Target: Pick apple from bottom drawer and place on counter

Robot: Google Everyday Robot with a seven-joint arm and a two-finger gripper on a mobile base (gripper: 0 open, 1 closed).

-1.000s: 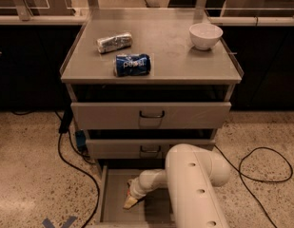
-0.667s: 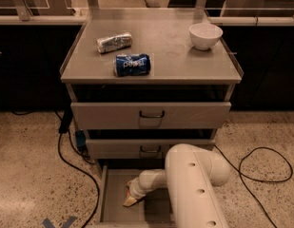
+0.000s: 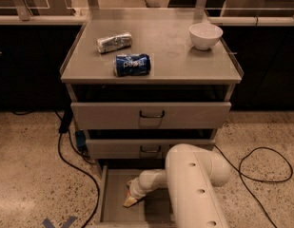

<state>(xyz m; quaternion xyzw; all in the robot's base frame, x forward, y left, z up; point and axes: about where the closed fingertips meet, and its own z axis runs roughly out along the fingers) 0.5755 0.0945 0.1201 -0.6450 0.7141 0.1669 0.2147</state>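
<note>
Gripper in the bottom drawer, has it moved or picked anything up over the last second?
Nothing visibly changed. The gripper is low inside the open bottom drawer, as before; the Pepsi can, silver can and white bowl lie unmoved on the counter.

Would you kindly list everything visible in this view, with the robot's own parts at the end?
counter: one, grey-beige, top of the drawer cabinet
Pepsi can: one, blue, on its side at counter's front left
can: one, silver, on counter behind the Pepsi can
bowl: one, white, counter's back right
upper drawers: two, grey with dark handles, under the counter
bottom drawer: one, grey, pulled open
cables: two, black, on the speckled floor
arm: one, white, reaching into bottom drawer
end effector: one, pale, low inside bottom drawer
</note>
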